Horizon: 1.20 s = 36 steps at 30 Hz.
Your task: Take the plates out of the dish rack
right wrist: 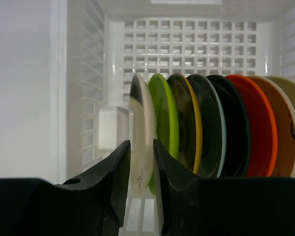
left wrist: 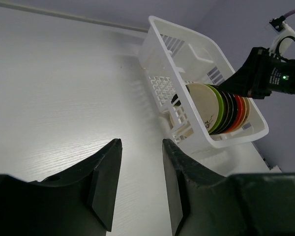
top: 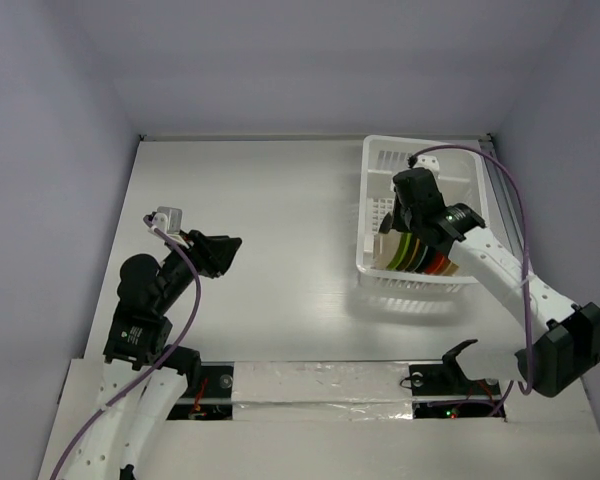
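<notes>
The white dish rack [top: 372, 160] stands at the far right of the table. Several plates [top: 420, 257] stand on edge in its near end. In the right wrist view they run from a cream plate [right wrist: 141, 115] through lime green [right wrist: 165, 110], dark patterned [right wrist: 187, 123], black [right wrist: 233, 132] and orange-red [right wrist: 258, 132] to a beige one at the right edge. My right gripper [right wrist: 141, 143] reaches down into the rack, its fingers closed on either side of the cream plate's rim. My left gripper [left wrist: 141, 141] is open and empty over bare table, left of the rack [left wrist: 162, 34].
The rack's far half holds no plates and has a gridded wall [right wrist: 187, 44]. A taped strip [top: 320, 385] runs along the table's near edge between the arm bases. Purple walls enclose the table on three sides.
</notes>
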Available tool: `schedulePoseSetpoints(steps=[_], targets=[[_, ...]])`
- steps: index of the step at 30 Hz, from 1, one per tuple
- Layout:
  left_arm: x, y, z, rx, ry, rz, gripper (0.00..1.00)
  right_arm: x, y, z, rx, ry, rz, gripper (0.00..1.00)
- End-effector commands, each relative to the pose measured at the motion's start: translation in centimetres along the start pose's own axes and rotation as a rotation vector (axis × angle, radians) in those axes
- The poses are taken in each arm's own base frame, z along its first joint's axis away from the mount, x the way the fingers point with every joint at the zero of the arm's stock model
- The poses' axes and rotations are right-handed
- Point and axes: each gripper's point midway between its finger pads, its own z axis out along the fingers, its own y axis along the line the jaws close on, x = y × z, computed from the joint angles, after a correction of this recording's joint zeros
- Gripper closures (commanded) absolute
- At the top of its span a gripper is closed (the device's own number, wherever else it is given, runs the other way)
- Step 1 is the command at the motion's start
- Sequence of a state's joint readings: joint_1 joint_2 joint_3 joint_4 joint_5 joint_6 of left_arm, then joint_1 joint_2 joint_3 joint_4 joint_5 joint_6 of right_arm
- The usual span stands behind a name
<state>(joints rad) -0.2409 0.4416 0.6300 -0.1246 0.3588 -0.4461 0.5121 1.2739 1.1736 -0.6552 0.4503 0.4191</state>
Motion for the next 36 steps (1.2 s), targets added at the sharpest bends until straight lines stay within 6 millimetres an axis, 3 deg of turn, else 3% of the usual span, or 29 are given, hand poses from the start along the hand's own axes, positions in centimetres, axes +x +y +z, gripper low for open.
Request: schedulePoseSetpoints(steps=[1,14,27,32,36], targets=[[-0.5,-0.6,-0.1,0.033,-0.027,0.013,0.64,-1.8,-0.7,0.0,0.073,-0.055,0.012,0.69],[-0.6,-0.9,-0.3,0.045,-0.036,0.019,0.61,0.3,-0.4,3.6,0.143,0.020,-0.046,0.76],[-0.8,-1.1,-0.5,0.049,-0.046,0.020,0.61,-0.8,0.8,2.7,0.266,0.046,-0.249,0.97],[-1.0,-1.2,-0.7,0.051,-0.055,0.023,0.60,-1.2,1.6,2.3,0.300,0.040,-0.309,1.00],[-1.1,-1.2,-0.8,0.051,-0.059,0.024,0.60,-2.8,1.9,1.2,0.303,0.003,-0.297,1.00]])
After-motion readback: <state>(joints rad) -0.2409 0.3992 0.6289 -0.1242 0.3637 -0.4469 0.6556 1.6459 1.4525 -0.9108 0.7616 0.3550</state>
